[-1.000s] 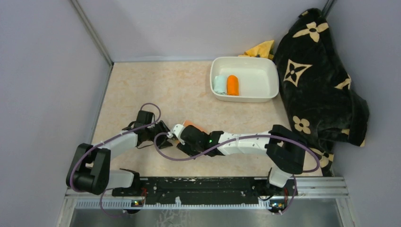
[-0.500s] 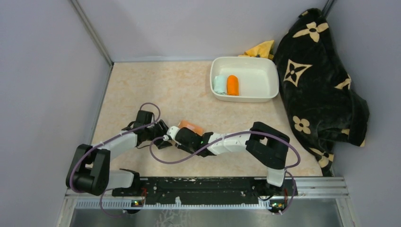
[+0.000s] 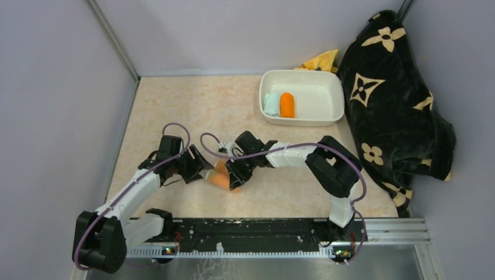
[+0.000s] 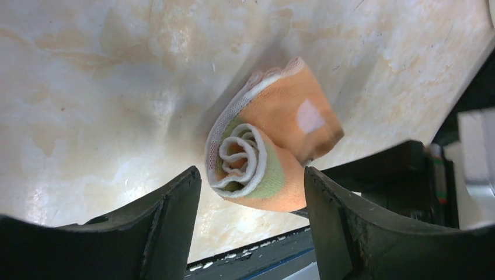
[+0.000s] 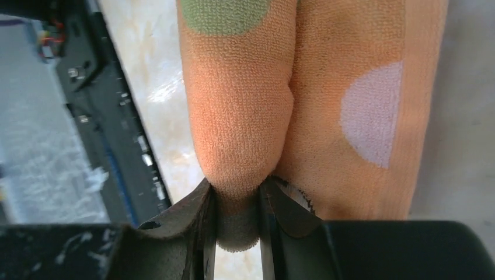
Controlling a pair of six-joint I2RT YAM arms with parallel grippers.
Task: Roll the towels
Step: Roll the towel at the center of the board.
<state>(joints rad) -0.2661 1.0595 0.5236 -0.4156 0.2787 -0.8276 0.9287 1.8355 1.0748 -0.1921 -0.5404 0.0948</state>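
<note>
Dotted towel (image 3: 219, 177) now nearer mounting rail (image 3: 251, 228)

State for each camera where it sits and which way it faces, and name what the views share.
Top external: above and behind the bases, looking down on the table; both arms show whole, left gripper and right gripper meeting at the dotted towel.
Left wrist: on the left arm, looking down between its open fingers at the towel's spiral end.
Right wrist: on the right arm, close on the towel, a fold pinched between its fingers.
Shared: all three show the dotted towel.
</note>
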